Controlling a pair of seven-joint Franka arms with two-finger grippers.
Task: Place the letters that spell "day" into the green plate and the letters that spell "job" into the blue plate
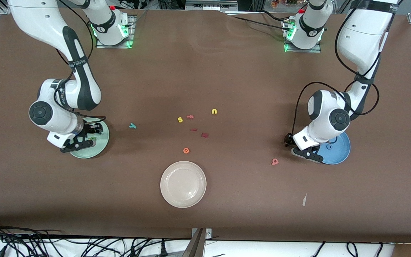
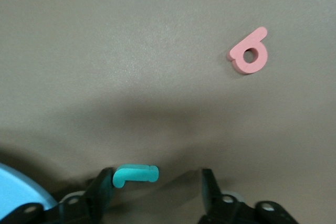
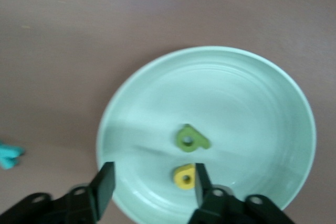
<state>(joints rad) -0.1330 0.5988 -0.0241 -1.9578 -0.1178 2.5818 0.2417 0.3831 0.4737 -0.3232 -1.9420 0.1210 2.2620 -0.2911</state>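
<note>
My right gripper (image 1: 87,137) (image 3: 155,170) hangs open just over the green plate (image 1: 100,146) (image 3: 252,93). A dark green stem-and-bowl letter (image 3: 190,139) (image 1: 93,138) and the yellow "a" (image 3: 185,176) lie in that plate, the "a" beside one finger. The teal "y" (image 1: 132,125) (image 3: 8,155) lies on the table near the plate. My left gripper (image 1: 297,148) (image 2: 156,174) is low over the table beside the blue plate (image 1: 341,153) (image 2: 16,187), open around the teal "j" (image 2: 135,174), which touches one finger only. The blue "o" (image 1: 329,146) lies in the blue plate. The salmon-pink letter (image 1: 274,161) (image 2: 249,52) lies close by.
Mid-table lie a yellow "s" (image 1: 179,120), pink "f" (image 1: 190,116), yellow "n" (image 1: 214,111), two dark red pieces (image 1: 204,135) and an orange "e" (image 1: 186,150). A cream-white plate (image 1: 183,184) sits nearer the camera. A white scrap (image 1: 304,200) lies toward the left arm's end.
</note>
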